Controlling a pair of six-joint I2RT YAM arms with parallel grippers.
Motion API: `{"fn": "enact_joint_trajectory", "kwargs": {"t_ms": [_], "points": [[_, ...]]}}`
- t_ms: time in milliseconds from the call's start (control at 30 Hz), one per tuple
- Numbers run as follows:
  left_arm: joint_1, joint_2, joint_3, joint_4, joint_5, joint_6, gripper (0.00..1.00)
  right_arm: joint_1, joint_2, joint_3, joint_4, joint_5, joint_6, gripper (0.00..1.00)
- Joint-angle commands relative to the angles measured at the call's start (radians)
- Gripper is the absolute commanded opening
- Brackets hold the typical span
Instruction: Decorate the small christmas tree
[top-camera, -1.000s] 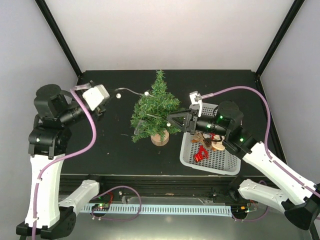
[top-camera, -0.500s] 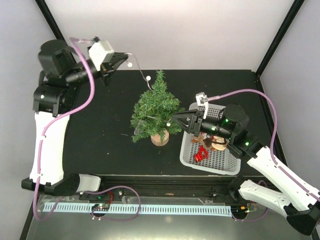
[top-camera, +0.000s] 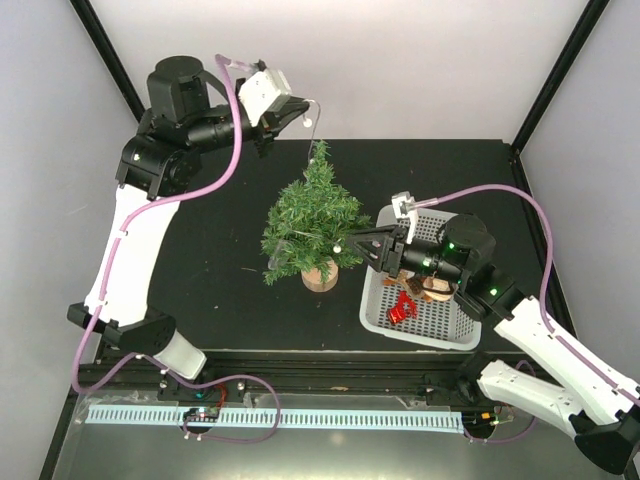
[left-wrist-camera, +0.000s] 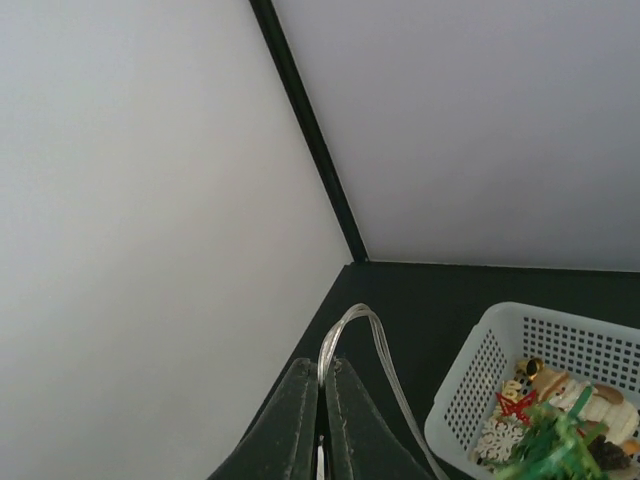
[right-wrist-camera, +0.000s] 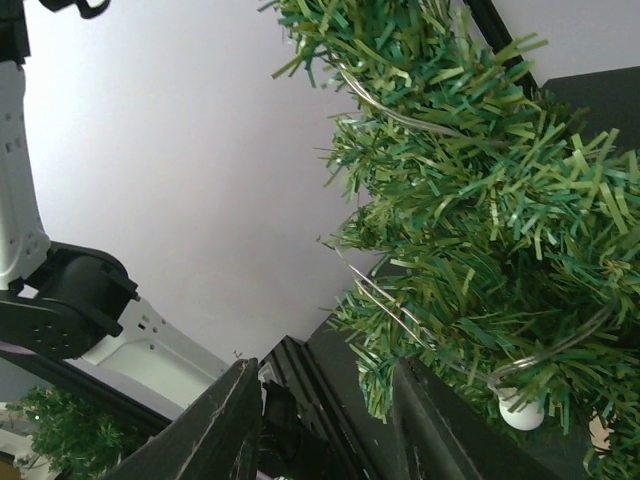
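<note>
The small christmas tree is seen standing upright on its wooden disc base at the centre of the black table, just left of the white basket in the top view. The left gripper is held high in the upper middle of that frame, above and slightly left of the tree's tip. Its fingers are pressed together on a light string, a thin clear wire that is seen looping out from between them in the left wrist view. From there the wire is led down to the treetop, with a small white bulb hanging just above the tip, and further strands are seen wound through the branches. The right gripper is placed at the tree's lower right side, by the basket's left edge, its tips among the outer needles. In the right wrist view its jaws are seen set moderately apart, with only needle tips in the gap and nothing clamped between them. A second bulb is seen at the lower right of that frame, just right of the jaws. Ornaments, among them a red one and a round brown one, are piled in the basket.
</note>
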Motion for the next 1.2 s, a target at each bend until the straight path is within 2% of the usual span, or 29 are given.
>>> {"fn": "enact_joint_trajectory", "kwargs": {"t_ms": [0, 300, 533, 833, 933, 1100, 1167], "points": [[-0.056, 0.027, 0.071, -0.02, -0.024, 0.051, 0.03, -0.006, -0.017, -0.022, 0.007, 0.029, -0.021, 0.37], [-0.249, 0.052, 0.1, -0.076, -0.148, 0.2, 0.05, -0.008, -0.014, -0.043, 0.016, 0.036, -0.018, 0.37], [-0.308, -0.003, 0.072, -0.076, -0.267, 0.281, 0.03, -0.008, -0.016, -0.058, 0.023, 0.023, -0.008, 0.37], [-0.307, -0.159, -0.089, -0.066, -0.342, 0.311, 0.02, -0.009, 0.007, -0.064, 0.05, 0.012, 0.003, 0.36], [-0.299, -0.203, -0.158, -0.044, -0.415, 0.302, 0.03, -0.01, 0.019, -0.055, 0.048, 0.013, 0.002, 0.35], [-0.189, -0.264, -0.291, 0.009, -0.433, 0.237, 0.03, -0.008, 0.005, -0.027, 0.008, 0.047, -0.021, 0.35], [-0.106, -0.301, -0.363, 0.046, -0.385, 0.193, 0.08, -0.009, -0.003, -0.012, -0.019, 0.065, -0.039, 0.35]]}}
